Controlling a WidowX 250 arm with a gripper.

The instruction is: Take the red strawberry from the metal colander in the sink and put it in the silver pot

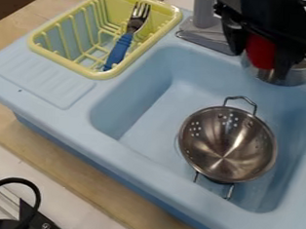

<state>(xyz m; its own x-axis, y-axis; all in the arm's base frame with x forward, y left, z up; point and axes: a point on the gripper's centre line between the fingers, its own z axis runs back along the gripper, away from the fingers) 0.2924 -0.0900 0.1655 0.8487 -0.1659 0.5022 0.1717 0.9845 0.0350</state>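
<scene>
Gripper (260,63): over the sink's (69,138) far edge, jaws holding the red object (261,51)
Metal bowl (297,77): at the sink's far edge, close to the jaws
Colander (226,150): inside the sink
Handling: best with a steady squeeze and clearance from the metal bowl's rim

Our black arm (269,11) comes in from the top edge at the right of the camera view, its base out of sight. We hang our gripper (259,63) below it, pointing down at a slight slant, with the two dark fingers (285,65) parted and pressing in on what we hold, one at its left and one at its right.
</scene>
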